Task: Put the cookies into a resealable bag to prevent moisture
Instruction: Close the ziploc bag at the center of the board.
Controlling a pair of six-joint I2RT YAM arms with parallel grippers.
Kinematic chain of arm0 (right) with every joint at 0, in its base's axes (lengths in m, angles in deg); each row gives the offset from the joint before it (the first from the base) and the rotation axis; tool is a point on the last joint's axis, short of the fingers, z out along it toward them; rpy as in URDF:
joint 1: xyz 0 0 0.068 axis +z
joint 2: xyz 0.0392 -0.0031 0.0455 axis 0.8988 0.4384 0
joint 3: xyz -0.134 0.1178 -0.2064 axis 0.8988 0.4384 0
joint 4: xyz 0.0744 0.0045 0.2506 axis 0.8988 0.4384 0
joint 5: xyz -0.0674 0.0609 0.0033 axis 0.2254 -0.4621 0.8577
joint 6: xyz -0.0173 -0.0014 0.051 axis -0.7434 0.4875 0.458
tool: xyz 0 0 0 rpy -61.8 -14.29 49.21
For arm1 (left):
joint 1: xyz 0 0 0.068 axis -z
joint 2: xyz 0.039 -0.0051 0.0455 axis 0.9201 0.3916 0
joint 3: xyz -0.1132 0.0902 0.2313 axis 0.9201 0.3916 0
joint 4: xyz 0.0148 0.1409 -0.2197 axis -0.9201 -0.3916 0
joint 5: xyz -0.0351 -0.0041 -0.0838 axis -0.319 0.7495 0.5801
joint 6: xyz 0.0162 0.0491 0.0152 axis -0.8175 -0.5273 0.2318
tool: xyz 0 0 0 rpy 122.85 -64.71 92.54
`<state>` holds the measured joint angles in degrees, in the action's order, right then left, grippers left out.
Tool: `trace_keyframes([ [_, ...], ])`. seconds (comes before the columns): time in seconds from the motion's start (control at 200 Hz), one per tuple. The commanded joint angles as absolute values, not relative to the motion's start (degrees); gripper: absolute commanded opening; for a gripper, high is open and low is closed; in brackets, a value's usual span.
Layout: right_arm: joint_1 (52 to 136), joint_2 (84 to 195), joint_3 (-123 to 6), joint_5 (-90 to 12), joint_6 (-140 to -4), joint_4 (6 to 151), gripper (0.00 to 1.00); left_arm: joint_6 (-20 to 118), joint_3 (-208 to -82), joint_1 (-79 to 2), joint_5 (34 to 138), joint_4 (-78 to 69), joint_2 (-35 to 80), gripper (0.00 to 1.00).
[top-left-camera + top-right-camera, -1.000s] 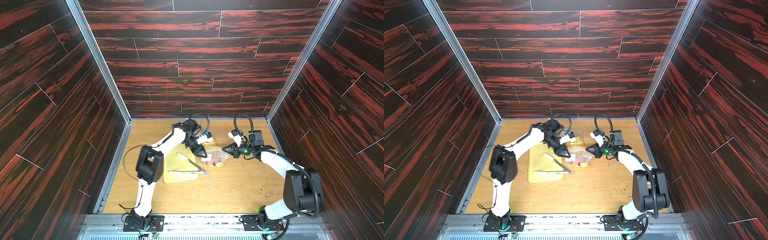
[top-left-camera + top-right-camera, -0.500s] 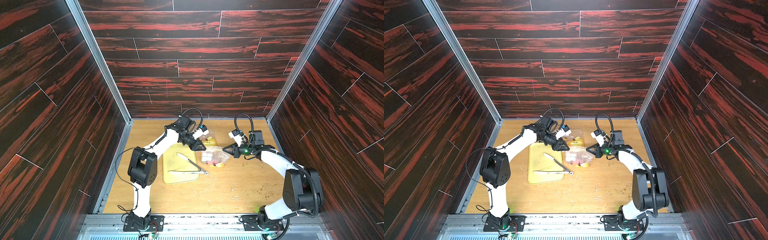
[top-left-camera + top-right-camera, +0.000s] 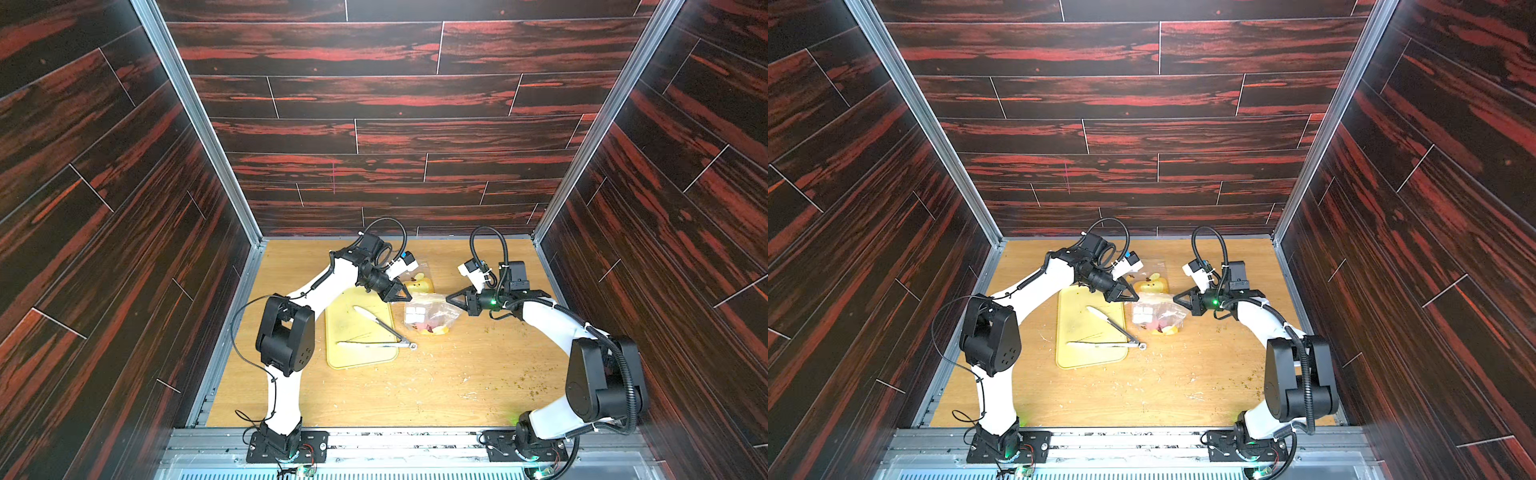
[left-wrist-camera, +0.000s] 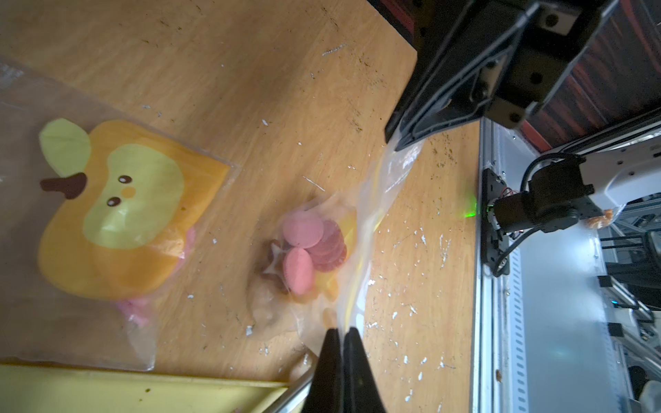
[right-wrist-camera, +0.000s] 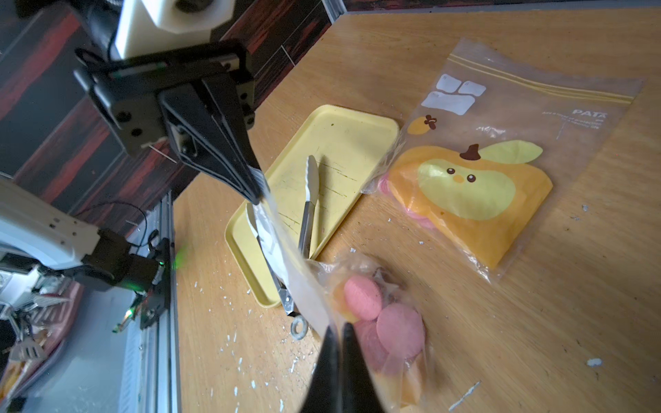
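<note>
Several pink cookies (image 4: 311, 243) (image 5: 379, 311) lie heaped in the bottom of a clear resealable bag (image 3: 432, 316) (image 3: 1156, 316) beside the yellow tray (image 3: 357, 357). The bag's top edge is stretched between my two grippers. My left gripper (image 4: 341, 330) (image 3: 409, 298) is shut on the end nearest the tray. My right gripper (image 5: 338, 327) (image 3: 448, 298) pinches the opposite end, its jaws almost together with the plastic between them. Each gripper shows in the other's wrist view, the right gripper (image 4: 393, 137) and the left gripper (image 5: 257, 198).
A second bag with an orange apple print (image 3: 419, 284) (image 5: 475, 193) lies flat just behind, with something pink inside. Metal tongs (image 3: 374, 320) (image 5: 311, 200) rest on the tray, their ring end off its edge. Crumbs dot the wooden table.
My left gripper has moved to the tray-side end of the bag's top edge and shut on it. The right arm has stayed in place on the other end.
</note>
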<state>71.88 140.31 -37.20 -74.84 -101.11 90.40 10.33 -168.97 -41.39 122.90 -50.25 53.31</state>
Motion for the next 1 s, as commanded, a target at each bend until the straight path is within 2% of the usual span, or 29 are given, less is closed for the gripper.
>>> trace_keyframes([
  [0.0,73.43,137.54,-38.47,-74.72,-107.14,91.98,0.31,9.48,-171.08,-41.63,124.82,-53.82,51.11,0.00],
  [0.17,77.77,134.27,-40.17,-68.27,-117.37,92.02,0.52,6.82,-176.22,-41.63,127.49,-60.63,53.28,0.00],
  [0.241,80.43,135.68,-42.63,-64.47,-121.96,94.10,0.58,6.50,-176.98,-41.63,127.70,-61.58,53.69,0.00],
  [0.306,82.90,138.61,-46.73,-61.80,-126.17,98.91,0.58,6.46,-176.99,-41.63,127.67,-61.56,53.96,0.00],
  [0.446,84.91,143.35,-54.16,-64.45,-130.32,106.12,0.58,6.27,-177.29,-41.63,127.51,-61.81,54.41,0.00],
  [0.561,87.62,145.78,-58.21,-62.06,-134.01,110.27,0.56,5.80,-177.46,-41.72,127.56,-62.11,54.33,0.00],
  [0.676,88.01,148.31,-61.95,-66.55,-136.32,115.78,0.52,5.79,-177.99,-42.29,128.76,-62.16,54.59,0.00],
  [0.847,88.41,151.70,-65.38,-68.46,-138.00,121.10,0.52,5.19,-178.28,-42.51,129.76,-62.73,54.90,0.00],
  [0.997,89.33,155.34,-69.87,-67.89,-138.93,125.48,0.44,4.04,-178.83,-42.53,129.67,-64.50,55.25,0.00],
])
